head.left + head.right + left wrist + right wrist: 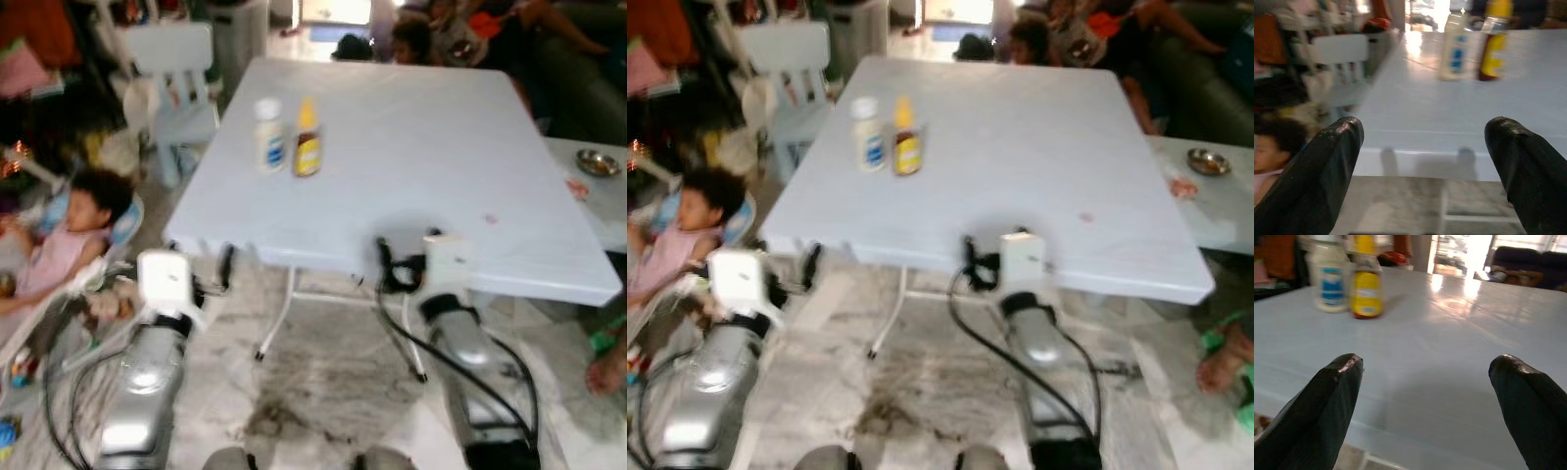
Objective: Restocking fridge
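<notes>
while both our hands, left hand point(1422, 147) and right hand point(1425, 387), hang spread and empty, a white blue-labelled bottle point(268, 135) and yellow-capped sauce bottle point(308, 138) stand close together on the pale blue square worktop point(431, 166); no fridge visible, so progress unclear.

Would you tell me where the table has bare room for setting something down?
Most of the white table is bare: the whole stretch from the yellow bottle to the right edge, and the near strip above both grippers. Only a spot on the left is taken, where the white bottle and yellow bottle stand side by side.
</notes>
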Available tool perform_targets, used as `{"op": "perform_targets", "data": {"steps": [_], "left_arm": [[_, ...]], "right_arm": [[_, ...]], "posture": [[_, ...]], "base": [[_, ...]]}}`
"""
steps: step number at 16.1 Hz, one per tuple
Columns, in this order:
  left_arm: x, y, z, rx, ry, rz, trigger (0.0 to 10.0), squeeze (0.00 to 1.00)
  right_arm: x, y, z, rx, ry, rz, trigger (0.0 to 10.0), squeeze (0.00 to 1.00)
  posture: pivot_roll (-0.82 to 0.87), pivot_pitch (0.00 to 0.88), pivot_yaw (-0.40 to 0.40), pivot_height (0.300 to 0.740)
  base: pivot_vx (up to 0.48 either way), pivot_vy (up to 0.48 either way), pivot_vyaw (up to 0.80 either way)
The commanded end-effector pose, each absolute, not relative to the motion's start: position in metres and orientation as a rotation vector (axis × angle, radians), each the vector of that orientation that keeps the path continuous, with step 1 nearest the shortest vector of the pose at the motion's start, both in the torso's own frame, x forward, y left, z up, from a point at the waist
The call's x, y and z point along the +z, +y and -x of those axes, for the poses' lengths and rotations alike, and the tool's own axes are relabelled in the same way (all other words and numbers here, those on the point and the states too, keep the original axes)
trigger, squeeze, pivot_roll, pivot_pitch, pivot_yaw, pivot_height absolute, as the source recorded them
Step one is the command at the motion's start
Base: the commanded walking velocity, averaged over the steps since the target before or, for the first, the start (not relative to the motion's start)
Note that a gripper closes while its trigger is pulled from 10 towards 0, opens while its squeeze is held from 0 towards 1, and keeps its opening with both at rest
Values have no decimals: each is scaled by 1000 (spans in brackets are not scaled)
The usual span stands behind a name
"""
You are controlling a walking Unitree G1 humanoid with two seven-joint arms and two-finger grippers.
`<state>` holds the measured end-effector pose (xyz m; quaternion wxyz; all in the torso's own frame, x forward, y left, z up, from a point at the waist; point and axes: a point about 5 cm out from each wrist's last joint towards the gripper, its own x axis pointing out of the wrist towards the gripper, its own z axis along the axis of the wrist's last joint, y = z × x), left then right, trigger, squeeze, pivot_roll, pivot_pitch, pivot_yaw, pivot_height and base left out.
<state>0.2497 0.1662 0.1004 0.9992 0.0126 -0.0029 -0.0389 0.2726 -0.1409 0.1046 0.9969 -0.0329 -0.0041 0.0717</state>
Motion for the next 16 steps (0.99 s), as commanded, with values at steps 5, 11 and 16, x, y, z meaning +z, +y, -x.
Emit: {"op": "perform_targets", "data": {"steps": [5,11,16], "left_arm": [[106,154,-250,-133,-39,-7,10000,0],[105,153,-250,-136,-40,-7,10000,0],[105,153,-251,-137,-40,-10,10000,0]], "right_arm": [[108,-151,-274,108,-25,91,10000,0],[110,-151,-275,106,-30,98,10000,0],[111,-151,-276,106,-39,100,10000,0]], "posture": [[-40,37,-5,740],[-40,38,-6,740],[-40,36,-5,740]], "base": [[221,0,0],[274,0,0],[361,0,0]]}}
